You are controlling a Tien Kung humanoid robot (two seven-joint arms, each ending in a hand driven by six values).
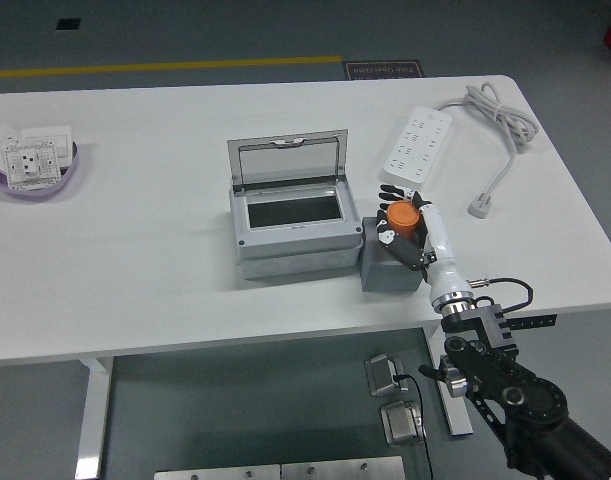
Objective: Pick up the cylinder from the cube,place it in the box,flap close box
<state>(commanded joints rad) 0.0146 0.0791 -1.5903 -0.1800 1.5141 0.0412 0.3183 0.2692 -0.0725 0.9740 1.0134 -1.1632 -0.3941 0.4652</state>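
An orange cylinder (402, 217) stands on a grey cube (385, 268) just right of the grey box (285, 222). The box's lid (288, 155) stands open and tilted back, and its inside looks dark and empty. My right hand (397, 217) reaches in from the lower right over the cube, its black fingers curled around the cylinder. The cylinder still appears to rest on the cube's top. My left arm does not show.
A white power strip (417, 142) with its cable and plug (481, 205) lies at the back right. A purple bowl (35, 172) holding white socket parts sits at the far left edge. The table's near edge (235, 345) runs below the box.
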